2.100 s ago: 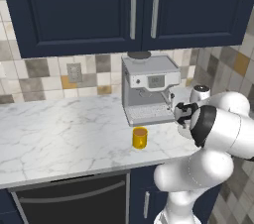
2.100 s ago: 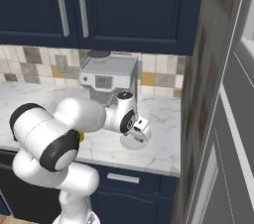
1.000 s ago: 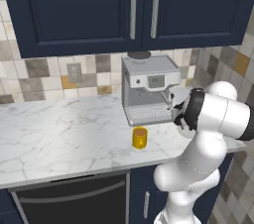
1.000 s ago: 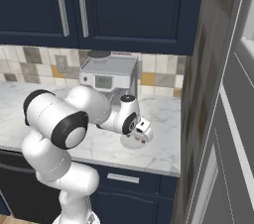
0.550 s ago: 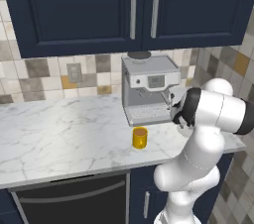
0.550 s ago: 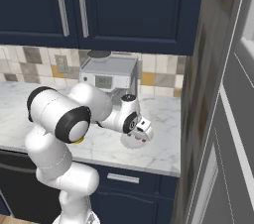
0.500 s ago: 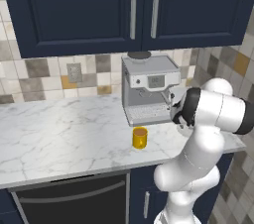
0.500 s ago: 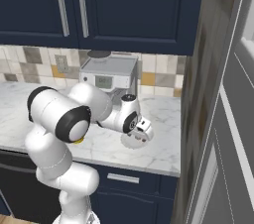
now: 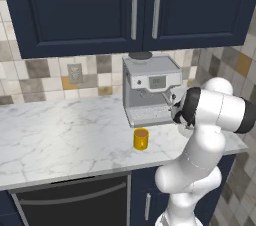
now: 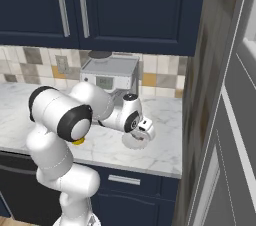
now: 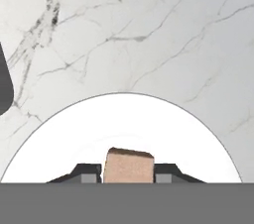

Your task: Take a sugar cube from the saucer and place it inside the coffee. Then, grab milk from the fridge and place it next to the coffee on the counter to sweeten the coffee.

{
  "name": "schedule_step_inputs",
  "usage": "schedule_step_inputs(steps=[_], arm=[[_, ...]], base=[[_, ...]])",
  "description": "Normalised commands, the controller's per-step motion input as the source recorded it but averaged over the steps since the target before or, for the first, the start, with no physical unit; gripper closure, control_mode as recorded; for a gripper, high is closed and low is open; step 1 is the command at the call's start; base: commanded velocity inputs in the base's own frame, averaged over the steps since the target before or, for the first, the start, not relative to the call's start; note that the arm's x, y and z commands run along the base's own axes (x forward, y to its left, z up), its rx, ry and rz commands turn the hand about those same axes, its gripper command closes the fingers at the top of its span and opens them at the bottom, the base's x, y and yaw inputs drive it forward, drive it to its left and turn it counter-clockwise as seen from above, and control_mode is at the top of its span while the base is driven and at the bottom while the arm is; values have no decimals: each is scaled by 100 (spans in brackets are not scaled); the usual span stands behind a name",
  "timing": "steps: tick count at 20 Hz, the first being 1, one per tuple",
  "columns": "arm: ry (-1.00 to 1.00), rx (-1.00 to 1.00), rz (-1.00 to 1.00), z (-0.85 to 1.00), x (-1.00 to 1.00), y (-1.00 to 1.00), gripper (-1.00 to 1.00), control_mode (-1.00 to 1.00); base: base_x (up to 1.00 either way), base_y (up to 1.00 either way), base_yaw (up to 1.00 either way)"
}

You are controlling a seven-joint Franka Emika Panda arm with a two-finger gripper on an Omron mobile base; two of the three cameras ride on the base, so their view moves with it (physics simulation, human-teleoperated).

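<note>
In the hand view, the pale pinkish sugar cube (image 11: 129, 165) sits on the white saucer (image 11: 124, 119), and my gripper (image 11: 129, 173) is shut on it, one dark fingertip pressing each side. In the right base view the hand reaches down over the saucer (image 10: 131, 143) near the right end of the counter (image 10: 165, 145). The coffee, a yellow mug (image 9: 141, 139) with dark liquid, stands on the counter (image 9: 60, 135) left of my arm, in front of the espresso machine. The grey fridge (image 10: 225, 120) rises at the right. The milk is out of view.
A silver espresso machine (image 9: 150, 92) stands at the back of the counter, close behind the mug and my arm. Dark blue wall cabinets (image 9: 130, 5) hang overhead. A dark oven front (image 9: 70, 200) sits below the counter.
The fingers have closed in from wide open onto the sugar cube. The arm has barely moved over the saucer, and the mug has stayed in place.
</note>
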Motion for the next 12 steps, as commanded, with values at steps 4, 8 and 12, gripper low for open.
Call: schedule_step_inputs(steps=[4, 8, 12], arm=[[-3, 0, 0, 4, -11, 0, 100, -100], [-13, 0, 6, 56, -32, 28, 100, -100], [-10, 0, 19, 99, -45, 70, 100, -100]], base=[[0, 0, 0], [0, 0, 0], [0, 0, 0]])
